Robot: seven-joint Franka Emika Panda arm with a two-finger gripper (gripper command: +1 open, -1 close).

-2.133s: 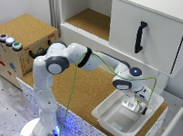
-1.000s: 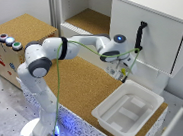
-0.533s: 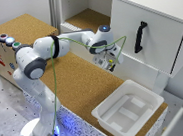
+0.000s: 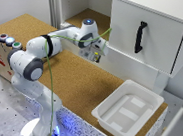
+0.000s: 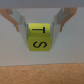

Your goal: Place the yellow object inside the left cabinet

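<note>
One yellow object (image 5: pixel 40 38) between pincer (image 5: pixel 41 22) fingers.

cork counter (image 4: pixel 77 86), white tray (image 4: pixel 128 110), button box (image 4: pixel 3 51)

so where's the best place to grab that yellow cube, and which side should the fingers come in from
Grip the yellow cube on its two plain opposite side faces, coming from above, as the gripper has it now. One finger presses each flat, parallel side. That leaves the face with black letters visible and the underside free for setting down on the cork floor of the left cabinet.
</note>
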